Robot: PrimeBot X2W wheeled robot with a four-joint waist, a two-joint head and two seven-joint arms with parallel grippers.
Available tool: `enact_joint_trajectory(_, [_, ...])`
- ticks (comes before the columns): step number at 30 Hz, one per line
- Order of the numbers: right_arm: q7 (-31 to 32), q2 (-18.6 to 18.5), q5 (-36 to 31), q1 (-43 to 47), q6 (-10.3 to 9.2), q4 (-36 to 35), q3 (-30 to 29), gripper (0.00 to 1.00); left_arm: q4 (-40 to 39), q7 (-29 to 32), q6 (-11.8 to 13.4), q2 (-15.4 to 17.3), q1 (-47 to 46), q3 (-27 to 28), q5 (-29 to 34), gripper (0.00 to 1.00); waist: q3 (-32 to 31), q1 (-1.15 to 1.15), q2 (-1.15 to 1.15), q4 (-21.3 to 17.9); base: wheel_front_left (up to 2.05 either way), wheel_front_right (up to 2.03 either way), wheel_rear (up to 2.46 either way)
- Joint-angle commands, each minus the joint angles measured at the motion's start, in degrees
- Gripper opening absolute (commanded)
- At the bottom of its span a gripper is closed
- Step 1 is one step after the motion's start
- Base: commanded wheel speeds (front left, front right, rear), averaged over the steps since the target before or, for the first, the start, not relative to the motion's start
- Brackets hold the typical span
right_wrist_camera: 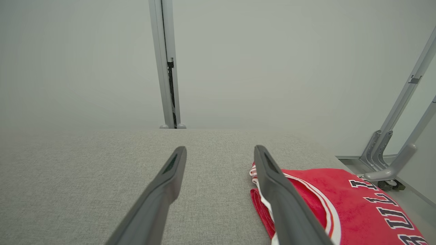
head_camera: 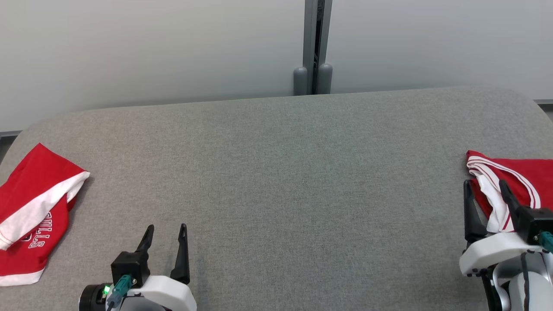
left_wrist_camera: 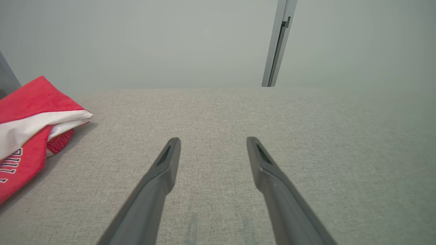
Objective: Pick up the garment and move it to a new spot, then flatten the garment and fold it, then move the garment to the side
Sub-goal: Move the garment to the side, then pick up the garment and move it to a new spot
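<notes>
As our left tool (head_camera: pixel 166 226) and right tool (head_camera: pixel 484 185) stand apart and empty, we judge the right garment already folded aside, the left garment not yet picked up.

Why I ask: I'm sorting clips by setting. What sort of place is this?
Likely a lab or test room for garment folding, not a home: a grey fabric-covered table, plain pale wall panels joined by a metal post, and two red jerseys, the left jersey and the right jersey, at its ends.
</notes>
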Motion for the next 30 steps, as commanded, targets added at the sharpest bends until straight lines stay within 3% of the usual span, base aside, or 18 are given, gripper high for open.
enact_joint_trajectory(1, [-0.1,-0.2,0.6,1.8,-0.02,-0.5,0.8,1.00,-0.3,-0.1,0.5,0.3,1.0,0.6,-0.4,1.00,-0.8,0.00,0.00,0.3,0.00,0.00,0.00])
enact_joint_trajectory(13, [-0.1,-0.2,6.1,6.6,-0.02,-1.4,5.3,1.00,-1.5,-0.1,1.8,0.3,4.2,2.3,0.1,1.00,-3.9,0.00,0.00,1.4,0.00,0.00,0.00])
enact_joint_trajectory(30, [-0.1,-0.2,8.0,8.6,-0.02,-2.3,7.1,1.00,-3.3,-0.1,1.9,0.3,6.0,4.1,1.4,1.00,-5.0,0.00,0.00,1.3,0.00,0.00,0.00])
